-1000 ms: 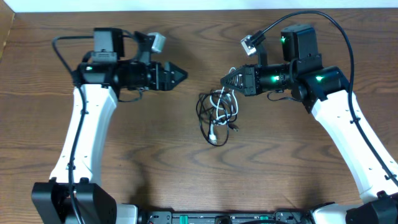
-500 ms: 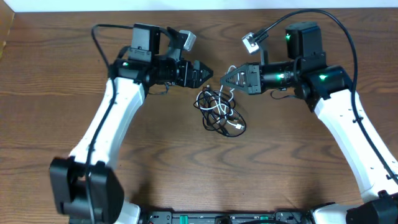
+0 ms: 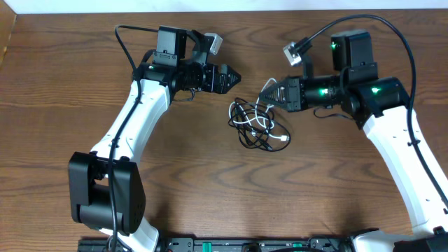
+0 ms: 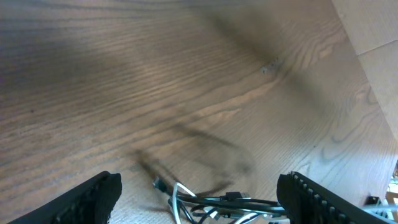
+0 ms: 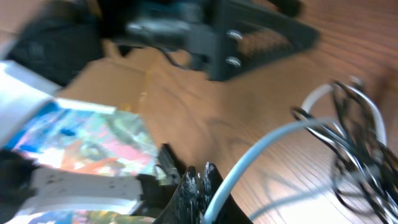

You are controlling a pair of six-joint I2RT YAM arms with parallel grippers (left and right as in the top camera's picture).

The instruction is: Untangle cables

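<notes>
Though off table (image 3: 210, 199), cables (image 3: 255, 124) in tangle.

No text, label, brand, number or sign can be read in any of the views. The one printed thing, a colourful sheet (image 5: 87, 146) at the left of the right wrist view, is too blurred for any lettering to be made out.
</notes>
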